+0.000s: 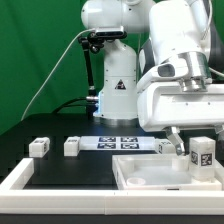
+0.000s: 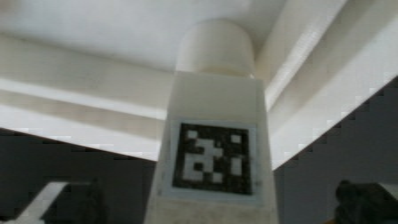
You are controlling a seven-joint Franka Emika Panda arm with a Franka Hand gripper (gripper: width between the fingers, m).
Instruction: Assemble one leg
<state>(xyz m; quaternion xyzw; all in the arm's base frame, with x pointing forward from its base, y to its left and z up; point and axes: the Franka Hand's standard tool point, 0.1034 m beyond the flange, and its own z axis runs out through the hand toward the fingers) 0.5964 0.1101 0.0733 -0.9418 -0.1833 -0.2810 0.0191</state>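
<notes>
A leg (image 1: 203, 155), a small white block with a black-and-white tag, stands at the near right corner of the large white tabletop (image 1: 150, 178). In the wrist view the leg (image 2: 217, 130) fills the middle, its rounded end pointing at the tabletop's corner (image 2: 107, 70). My gripper (image 1: 192, 148) hangs over this leg. Its dark fingers (image 2: 50, 205) sit well out on either side of the leg with a gap on each side, so the gripper (image 2: 205, 208) is open around it. Two more legs (image 1: 39, 147) (image 1: 72, 147) lie on the black table at the exterior view's left.
The marker board (image 1: 120, 143) lies flat behind the tabletop, with another small white piece (image 1: 165, 147) at its right end. A white raised border (image 1: 30, 182) runs along the table's front left. The robot's base (image 1: 115, 95) stands at the back.
</notes>
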